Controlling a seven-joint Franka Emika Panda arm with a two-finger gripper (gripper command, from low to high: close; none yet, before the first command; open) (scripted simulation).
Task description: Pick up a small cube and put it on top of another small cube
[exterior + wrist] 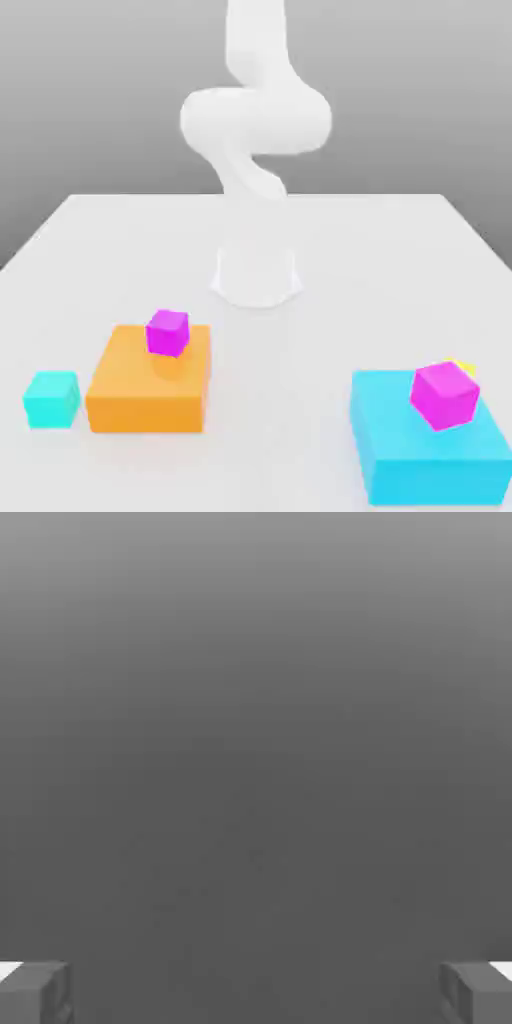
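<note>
A small magenta cube (167,333) sits on top of a large orange block (150,390) on the exterior view's left. A small cyan cube (52,399) rests on the table beside that block, further left. Another magenta cube (444,394) lies tilted on a large cyan block (430,450) on the exterior view's right. A sliver of a yellow object (463,368) peeks out behind it. In the hand view my gripper (256,994) is open, its two grey fingertips (36,992) far apart with nothing between them, facing a plain grey background.
The white arm (255,120) rises from its base (257,275) at the table's middle and bends up out of the picture. The white table (380,260) stretches around the blocks.
</note>
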